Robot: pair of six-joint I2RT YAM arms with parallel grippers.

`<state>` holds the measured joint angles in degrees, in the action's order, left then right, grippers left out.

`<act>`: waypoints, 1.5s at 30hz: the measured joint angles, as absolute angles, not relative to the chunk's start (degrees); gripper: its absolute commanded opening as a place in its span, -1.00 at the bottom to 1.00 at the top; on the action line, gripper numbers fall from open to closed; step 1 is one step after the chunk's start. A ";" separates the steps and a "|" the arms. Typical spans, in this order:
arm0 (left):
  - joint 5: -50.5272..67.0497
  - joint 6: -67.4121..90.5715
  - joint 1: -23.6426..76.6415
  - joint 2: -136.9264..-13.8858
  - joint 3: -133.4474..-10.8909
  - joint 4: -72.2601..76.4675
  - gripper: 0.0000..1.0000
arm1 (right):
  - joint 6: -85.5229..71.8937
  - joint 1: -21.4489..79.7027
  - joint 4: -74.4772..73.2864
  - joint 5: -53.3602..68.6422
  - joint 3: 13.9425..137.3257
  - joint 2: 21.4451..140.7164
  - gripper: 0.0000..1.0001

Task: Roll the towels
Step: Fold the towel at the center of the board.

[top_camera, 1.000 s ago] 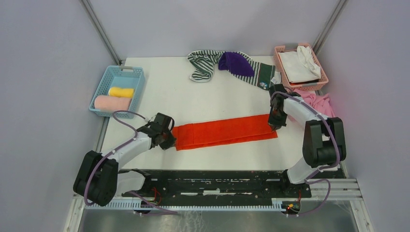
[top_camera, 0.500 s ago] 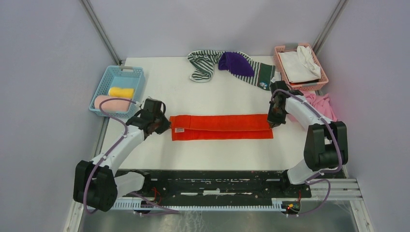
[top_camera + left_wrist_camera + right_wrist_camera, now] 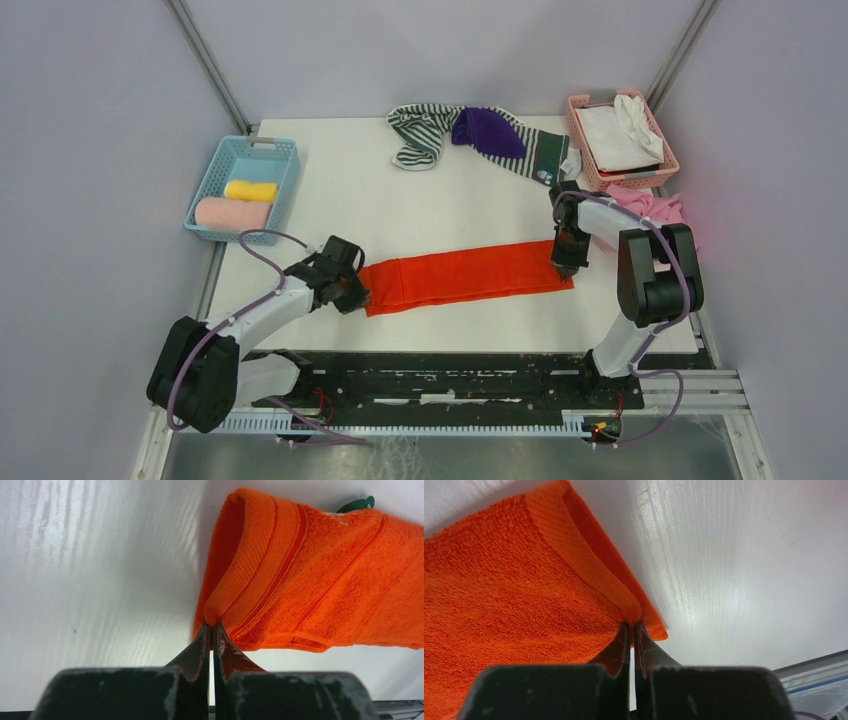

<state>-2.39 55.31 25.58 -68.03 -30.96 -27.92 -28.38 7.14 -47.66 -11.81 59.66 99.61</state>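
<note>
The orange-red towel (image 3: 468, 276) lies folded into a long strip across the table's middle. My left gripper (image 3: 357, 292) is shut on its left end; the left wrist view shows the tips (image 3: 211, 627) pinching the towel's hem (image 3: 305, 575). My right gripper (image 3: 562, 265) is shut on its right end; the right wrist view shows the tips (image 3: 631, 626) pinching the towel's corner (image 3: 524, 590). A green-and-white striped towel (image 3: 421, 132), a purple towel (image 3: 487, 130) and a dark green towel (image 3: 542, 152) lie in a heap at the back.
A blue basket (image 3: 216, 176) at the left holds a rolled yellow towel (image 3: 250, 190) and a rolled pink towel (image 3: 232, 213). A pink basket (image 3: 585, 148) at the back right holds white cloth. A pink cloth (image 3: 660, 210) lies beside it at the right edge.
Both grippers have swung the held towel: its left end moved toward the near edge and right, so the strip now lies slanted again after lying straight half a second ago.
</note>
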 measured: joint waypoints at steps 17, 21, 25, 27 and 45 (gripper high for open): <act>-2.76 60.47 32.88 -61.23 -29.21 -31.00 -0.92 | -28.75 7.16 -48.18 -12.01 60.20 100.20 -1.00; -1.98 61.01 33.26 -65.52 -27.55 -28.97 -0.92 | -28.99 7.18 -48.27 -12.12 60.25 100.20 -1.00; -0.56 61.06 33.63 -68.51 -28.18 -26.15 -0.92 | -29.32 7.18 -48.31 -12.36 60.27 100.20 -1.00; -0.16 61.06 33.67 -69.91 -28.95 -25.47 -0.91 | -29.41 7.18 -48.31 -12.43 60.27 100.20 -1.00; -7.35 51.94 19.51 -80.93 -40.05 -27.64 -0.93 | -30.37 5.89 -47.88 -11.35 59.37 98.91 -0.64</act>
<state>-7.35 51.94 19.51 -80.93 -40.05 -27.64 -30.37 5.89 -47.88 -11.35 59.37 98.91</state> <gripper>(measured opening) 0.044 0.085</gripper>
